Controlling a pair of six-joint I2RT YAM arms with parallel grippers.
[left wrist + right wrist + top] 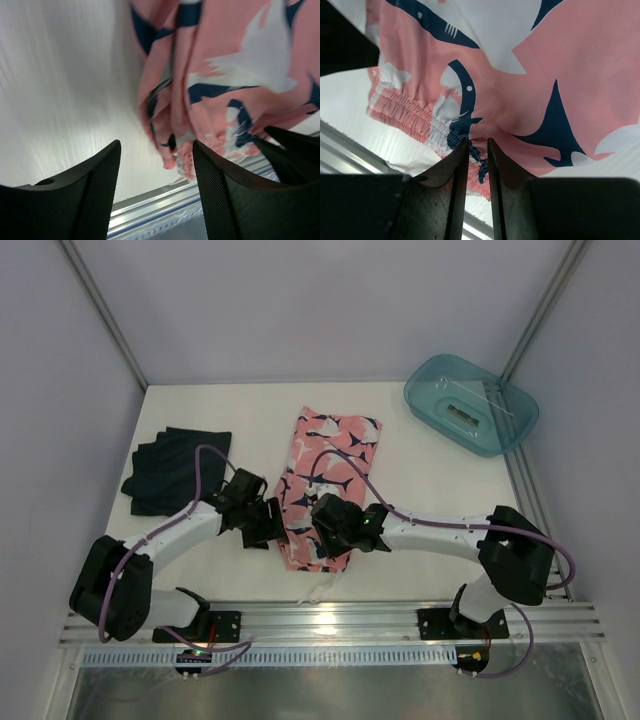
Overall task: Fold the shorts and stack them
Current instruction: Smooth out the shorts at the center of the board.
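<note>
Your pink shorts (335,455) lie in the middle of the white table (430,490). They are stretched out long, from 12 o'clock down to 6 o'clock, and lean a little to the left at the near end. They have dark blue and white shapes on them.

Your right gripper (325,530) sits at the 6 o'clock end of the pink shorts. In the right wrist view, your right gripper (477,142) has its two fingers almost together. A bit of the stretchy, wrinkly edge of the pink shorts (560,65) is just below them.

Your left gripper (265,522) is just beside the pink shorts, at their 8 o'clock side. In the left wrist view, your left gripper (156,150) has its fingers wide apart and holds nothing. The bunched edge of the pink shorts (220,65) hangs just past the fingertips.

Your dark shorts (175,470) lie at 9 o'clock from the pink ones, well apart from them. They look folded and a bit rumpled.

A see-through blue-green tub (430,380) sits at 2 o'clock, near the far right corner.
</note>
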